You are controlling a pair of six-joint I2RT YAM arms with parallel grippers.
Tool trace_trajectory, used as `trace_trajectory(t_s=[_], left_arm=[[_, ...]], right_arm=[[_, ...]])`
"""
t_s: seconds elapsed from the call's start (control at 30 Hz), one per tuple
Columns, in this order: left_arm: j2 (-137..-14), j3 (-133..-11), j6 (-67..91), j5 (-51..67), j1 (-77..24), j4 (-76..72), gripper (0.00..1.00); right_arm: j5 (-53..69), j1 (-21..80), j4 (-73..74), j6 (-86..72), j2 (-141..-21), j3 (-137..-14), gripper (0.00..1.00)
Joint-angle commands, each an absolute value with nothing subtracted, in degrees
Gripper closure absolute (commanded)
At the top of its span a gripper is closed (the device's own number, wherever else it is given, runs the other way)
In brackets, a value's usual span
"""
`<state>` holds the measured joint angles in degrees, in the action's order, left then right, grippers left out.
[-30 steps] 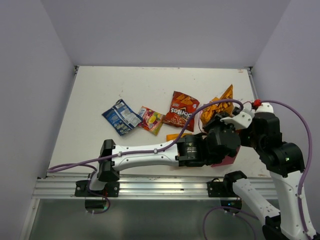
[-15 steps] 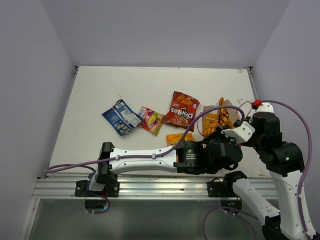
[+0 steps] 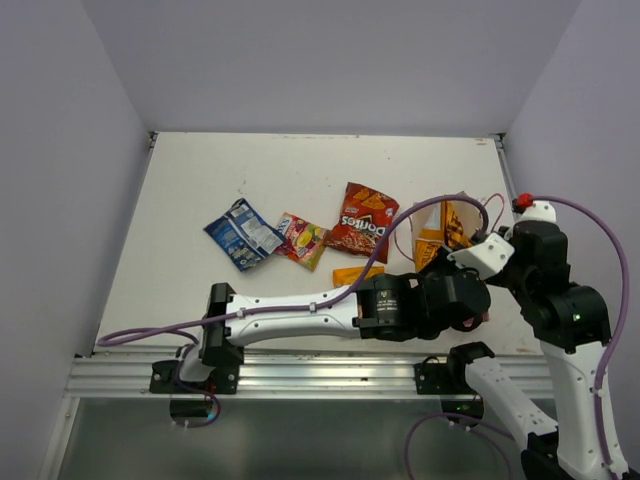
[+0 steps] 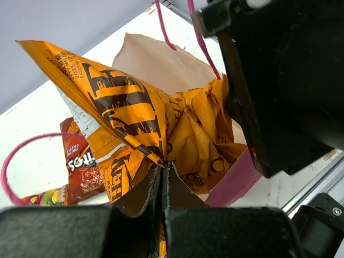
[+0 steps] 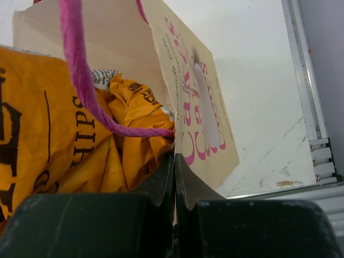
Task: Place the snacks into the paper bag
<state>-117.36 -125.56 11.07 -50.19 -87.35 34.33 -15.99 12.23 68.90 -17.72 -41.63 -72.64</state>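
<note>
The large orange snack bag (image 4: 140, 113) hangs crumpled from my left gripper (image 4: 163, 169), which is shut on its lower edge. Most of it sits inside the mouth of the paper bag (image 4: 156, 59), whose magenta base shows below. My right gripper (image 5: 174, 161) is shut on the paper bag's wall (image 5: 199, 107), next to the pink cord handle (image 5: 80, 80), with the orange bag (image 5: 48, 140) just inside. From above, the paper bag (image 3: 428, 240) and orange bag (image 3: 456, 226) stand at the right. The dark red Doritos (image 3: 362, 222), small orange packet (image 3: 358, 272), candy packet (image 3: 302, 239) and blue-white packet (image 3: 241, 233) lie on the table.
The left arm (image 3: 300, 315) stretches across the table's near edge towards the right. The right arm (image 3: 545, 280) stands close beside the bag. A metal rail (image 3: 300, 372) runs along the front, and purple walls close in both sides.
My left gripper has moved right with the orange bag, which now sits lower in the paper bag's mouth. The paper bag's opening has come into view from above.
</note>
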Motion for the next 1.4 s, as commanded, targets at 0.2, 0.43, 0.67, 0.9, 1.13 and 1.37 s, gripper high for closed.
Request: trace_trajectory(t_s=[0.2,0.43,0.67,0.9,1.13,1.37], left_arm=[[-125.4,-129.1,5.8,-35.1,-82.6,25.4,0.84],[-125.9,-129.2,4.6,-32.1,-81.5,23.5,0.52],[-117.6,-128.5,1.8,-42.5,-82.7,18.0,0.49],[-88.6,-100.7,16.5,-68.2,-81.5,14.7,0.29],[-83.2,-77.1,49.4,-46.0,-67.9,36.8,0.06],[-91.2,-73.4,50.4,-31.5,-66.8,31.7,0.02]], right_arm=[[-13.4,14.6,67.3,-17.1,-40.5,-69.4,1.0],[-12.0,14.6,66.2,-18.7,-40.0,-66.7,1.0],[-11.9,14.7,66.2,-18.8,-40.2,-66.7,1.0],[-12.2,14.6,66.5,-18.6,-40.4,-67.2,1.0],[-12.3,14.7,66.5,-18.3,-41.1,-67.8,1.0],[-12.4,14.6,66.6,-18.2,-41.4,-67.9,1.0]])
